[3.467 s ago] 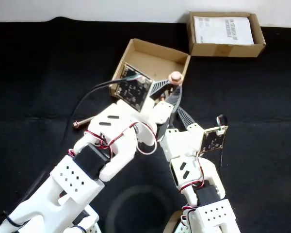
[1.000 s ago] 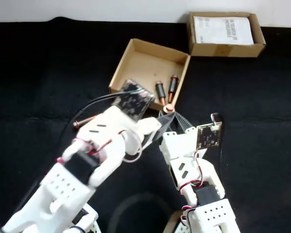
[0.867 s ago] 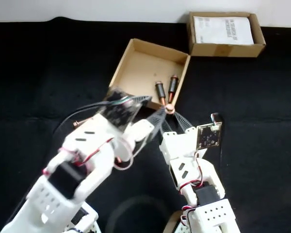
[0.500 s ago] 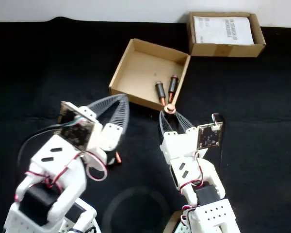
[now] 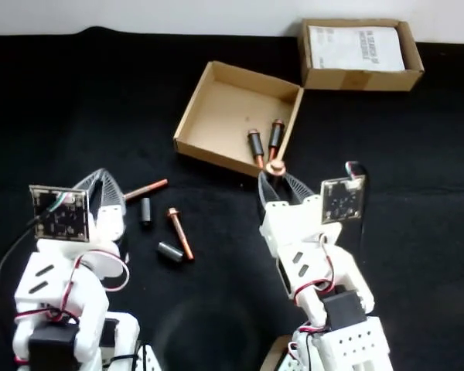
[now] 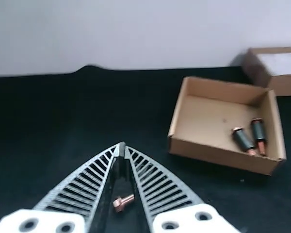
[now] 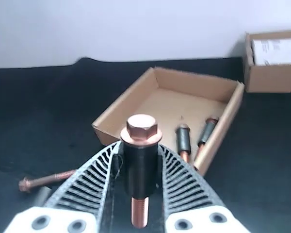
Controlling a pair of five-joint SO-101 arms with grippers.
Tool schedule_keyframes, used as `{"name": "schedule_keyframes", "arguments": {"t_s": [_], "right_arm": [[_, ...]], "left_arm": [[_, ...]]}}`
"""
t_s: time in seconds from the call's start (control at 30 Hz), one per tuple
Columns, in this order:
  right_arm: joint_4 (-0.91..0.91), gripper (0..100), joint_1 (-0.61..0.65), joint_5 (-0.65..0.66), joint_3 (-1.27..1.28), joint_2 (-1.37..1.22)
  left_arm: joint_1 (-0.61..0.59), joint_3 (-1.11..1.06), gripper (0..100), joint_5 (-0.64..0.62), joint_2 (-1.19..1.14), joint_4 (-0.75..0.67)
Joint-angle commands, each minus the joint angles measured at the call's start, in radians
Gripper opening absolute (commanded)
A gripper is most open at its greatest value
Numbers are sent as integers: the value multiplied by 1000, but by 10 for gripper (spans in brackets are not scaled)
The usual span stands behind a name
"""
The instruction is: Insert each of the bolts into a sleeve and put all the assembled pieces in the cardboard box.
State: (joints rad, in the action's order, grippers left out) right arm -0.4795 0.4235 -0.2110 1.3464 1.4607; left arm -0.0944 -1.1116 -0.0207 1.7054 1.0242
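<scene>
cardboard box (image 5: 216, 108): two sleeved bolts (image 5: 255, 144); left tool (image 6: 121, 148) withdrawn, together, empty; right tool (image 5: 276, 180) clamped on third sleeved bolt (image 7: 141, 155), boxing next

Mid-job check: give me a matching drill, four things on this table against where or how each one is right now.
1 right tool
2 left tool
3 two finished pieces
4 loose sleeves

A on the black table
B shut, empty
C in the cardboard box
D shut on a sleeved bolt

Pairs: 1-D, 2-B, 3-C, 4-A
</scene>
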Motion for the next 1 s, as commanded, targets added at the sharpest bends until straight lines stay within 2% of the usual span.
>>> {"name": "schedule_keyframes", "arguments": {"t_s": [0.0,0.13,0.77,0.97], "right_arm": [[-67,6,39,2,-160,-5],[-96,6,41,0,-297,-134],[-96,6,39,2,-1086,-1142],[-117,6,39,6,-1291,-1408]], "left_arm": [[-76,-120,9,6,124,-2],[-143,-183,9,2,104,-3],[-369,-526,9,5,102,-3],[-407,-584,9,5,102,3]]}}
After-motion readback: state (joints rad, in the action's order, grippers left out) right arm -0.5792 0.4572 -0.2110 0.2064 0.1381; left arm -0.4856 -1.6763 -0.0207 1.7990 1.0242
